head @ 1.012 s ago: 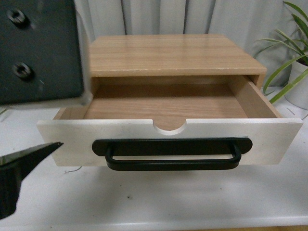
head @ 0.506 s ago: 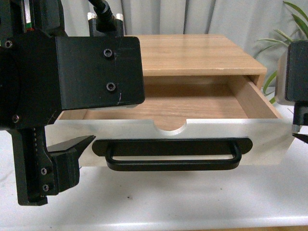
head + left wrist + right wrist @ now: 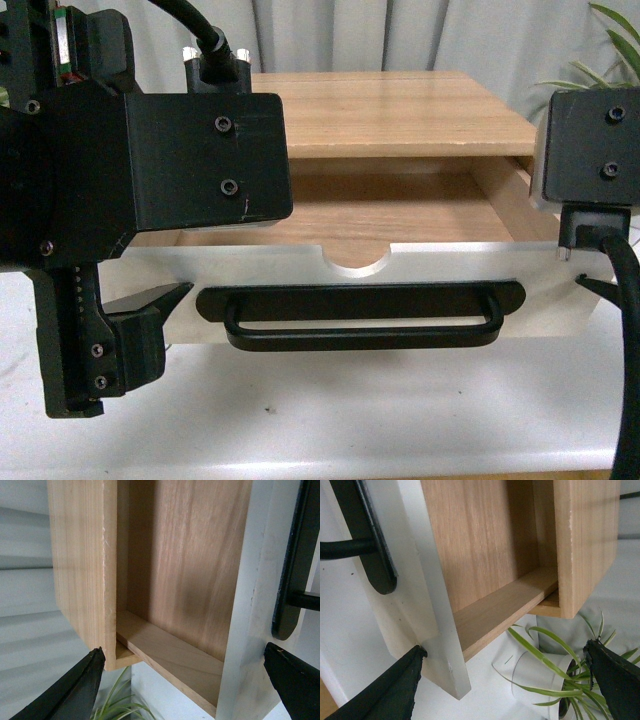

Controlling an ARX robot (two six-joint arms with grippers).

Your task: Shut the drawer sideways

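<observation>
The drawer (image 3: pixel 420 265) stands pulled out of a light wood cabinet (image 3: pixel 380 110). It has a white front, a long black bar handle (image 3: pixel 360 312) and a wood interior. My left gripper (image 3: pixel 170 272) is open at the drawer's left end. In the left wrist view (image 3: pixel 185 652) one finger is before the white front (image 3: pixel 250 605) and the other behind it. My right gripper (image 3: pixel 582 265) is open at the drawer's right end. In the right wrist view (image 3: pixel 505 650) one finger touches the white front (image 3: pixel 427 605).
The cabinet sits on a white table (image 3: pixel 350 410) whose front edge is near the bottom of the front view. A potted plant (image 3: pixel 610 60) stands to the right of the cabinet, close to my right gripper's far finger (image 3: pixel 612 680). Grey curtains hang behind.
Both grippers have moved inward to the drawer's two ends, the left from the frame's edge and the right from out of view. The drawer front looks slightly further in.
</observation>
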